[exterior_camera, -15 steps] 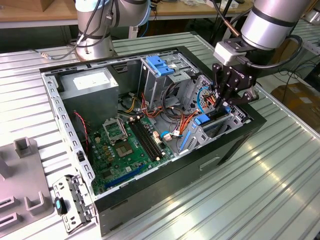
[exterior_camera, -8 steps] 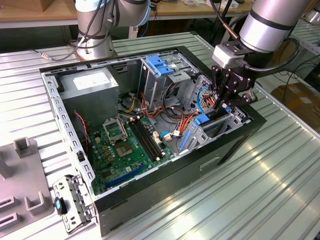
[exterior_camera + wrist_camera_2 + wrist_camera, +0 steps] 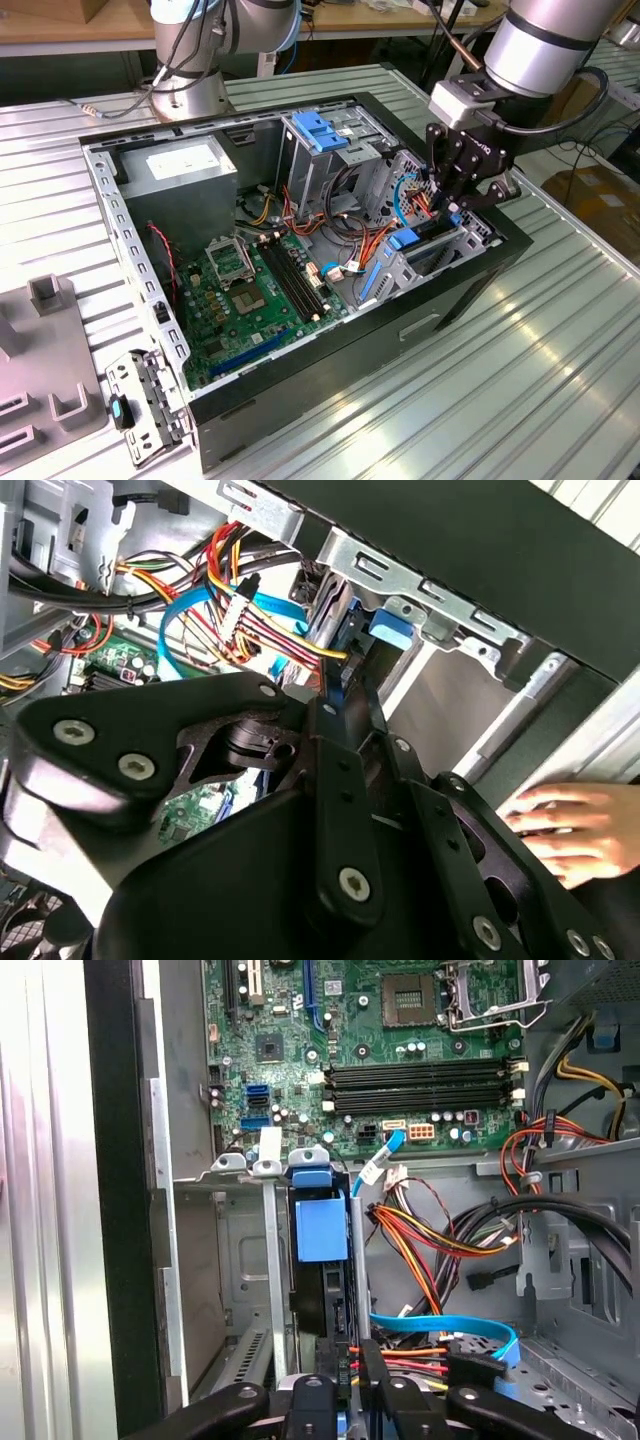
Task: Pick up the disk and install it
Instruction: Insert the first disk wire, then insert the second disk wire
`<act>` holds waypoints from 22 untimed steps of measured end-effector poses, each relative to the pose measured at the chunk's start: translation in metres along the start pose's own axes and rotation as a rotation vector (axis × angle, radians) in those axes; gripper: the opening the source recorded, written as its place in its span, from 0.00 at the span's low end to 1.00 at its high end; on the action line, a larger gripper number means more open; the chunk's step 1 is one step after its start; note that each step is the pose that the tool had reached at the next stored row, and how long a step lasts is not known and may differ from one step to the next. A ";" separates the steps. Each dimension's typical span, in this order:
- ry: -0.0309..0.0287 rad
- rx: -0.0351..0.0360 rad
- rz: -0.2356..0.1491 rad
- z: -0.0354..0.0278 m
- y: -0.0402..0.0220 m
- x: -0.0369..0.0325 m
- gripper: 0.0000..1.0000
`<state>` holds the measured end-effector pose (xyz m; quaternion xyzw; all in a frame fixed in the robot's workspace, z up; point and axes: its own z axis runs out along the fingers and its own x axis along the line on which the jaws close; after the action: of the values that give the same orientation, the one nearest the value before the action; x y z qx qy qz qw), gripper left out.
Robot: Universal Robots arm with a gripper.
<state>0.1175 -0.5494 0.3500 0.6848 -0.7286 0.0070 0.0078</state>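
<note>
The computer case point(image 3: 300, 395) is lying open on the slatted table point(image 3: 520, 380). Inside it, the motherboard point(image 3: 250, 300) is sitting between the power supply box point(image 3: 180, 172) and the drive bay point(image 3: 430, 255), with the drive cage point(image 3: 325, 150) standing behind, cables point(image 3: 340, 225) running between them.

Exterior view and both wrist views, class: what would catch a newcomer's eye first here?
First, the open black computer case on the ribbed metal table, its green motherboard bared. Then the black gripper reaching down into the case's corner on the exterior view's right, among red, orange and yellow cables, at the blue-framed disk standing on edge in its metal bay. In the second wrist view a person's hand rests outside the case.
</note>
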 end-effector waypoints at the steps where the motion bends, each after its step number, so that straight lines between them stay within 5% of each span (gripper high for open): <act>1: 0.0001 0.0002 0.000 -0.0001 0.0000 0.0000 0.24; 3: 0.0002 0.0005 0.000 -0.0001 0.0000 0.0000 0.23; 4: 0.0003 0.0006 0.000 -0.0002 0.0000 0.0000 0.11; 18: 0.0002 0.0027 0.000 -0.0002 0.0002 0.0000 0.11; 20: 0.0002 0.0027 0.000 -0.0003 0.0019 0.0000 0.11; 22: 0.0002 0.0027 0.000 -0.0002 0.0102 0.0006 0.11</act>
<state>0.1073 -0.5493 0.3501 0.6848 -0.7287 0.0081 0.0069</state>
